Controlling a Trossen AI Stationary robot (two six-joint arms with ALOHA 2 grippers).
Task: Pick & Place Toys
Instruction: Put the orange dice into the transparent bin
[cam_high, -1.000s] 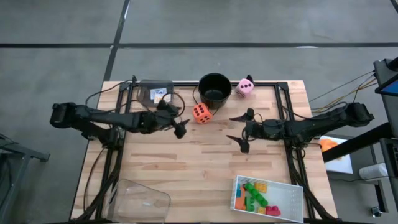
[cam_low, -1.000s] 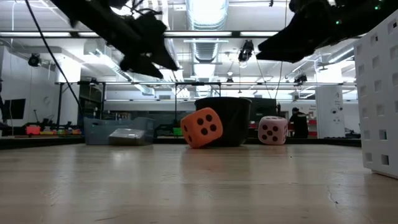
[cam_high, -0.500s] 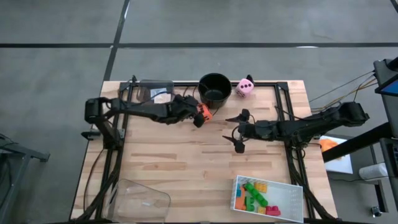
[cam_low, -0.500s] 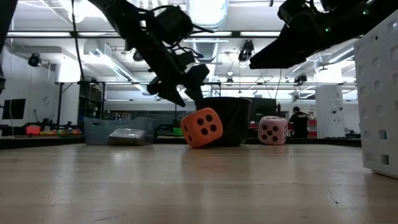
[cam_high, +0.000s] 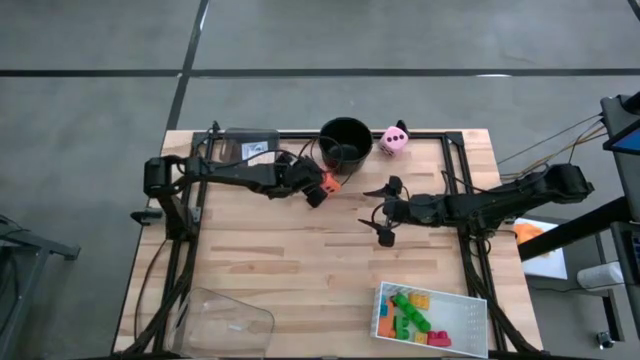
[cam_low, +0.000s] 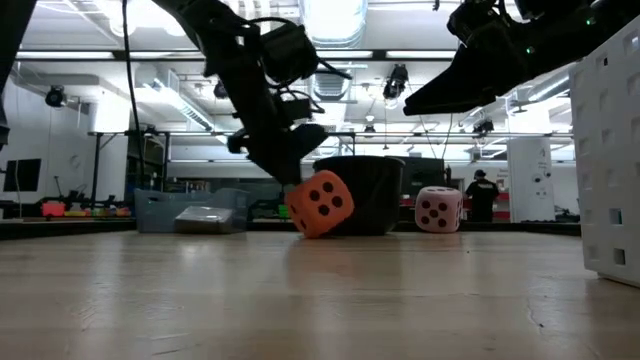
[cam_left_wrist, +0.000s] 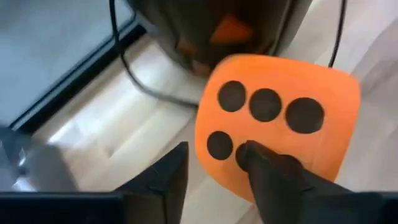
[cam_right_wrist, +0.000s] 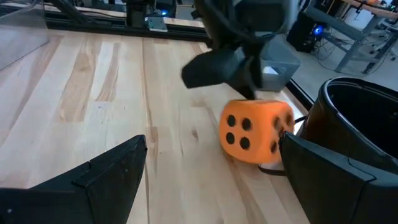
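Observation:
The orange black-dotted die (cam_high: 328, 183) sits tilted on the table just in front of the black bucket (cam_high: 345, 142); it also shows in the low view (cam_low: 320, 204). My left gripper (cam_high: 317, 192) is open at the die's left side, and the left wrist view (cam_left_wrist: 211, 177) shows one finger on the die and the other beside it. My right gripper (cam_high: 379, 214) is open and empty above the table's middle right. The pink die (cam_high: 394, 140) stands to the right of the bucket. Coloured bricks (cam_high: 415, 314) lie in a white tray. My left gripper touches the orange die with one finger (cam_left_wrist: 277, 177), which lies against the die's six-dotted face (cam_left_wrist: 267, 106). The other finger (cam_left_wrist: 165, 180) stands off the die, over the table. The fingers slant down from the table's left. The die is tilted, its lower part on the table.
The white tray (cam_high: 470, 300) stands at the near right. One clear tray (cam_high: 228, 322) lies at the near left, another (cam_high: 250, 147) at the far left. Bare wood lies in the table's middle. The bucket's wire handle (cam_high: 316, 158) lies by the die.
My left gripper has gone toward the table's far right and come down onto the orange die. The die has tipped and turned a little where it sits. My right gripper has shifted slightly toward the table's left.

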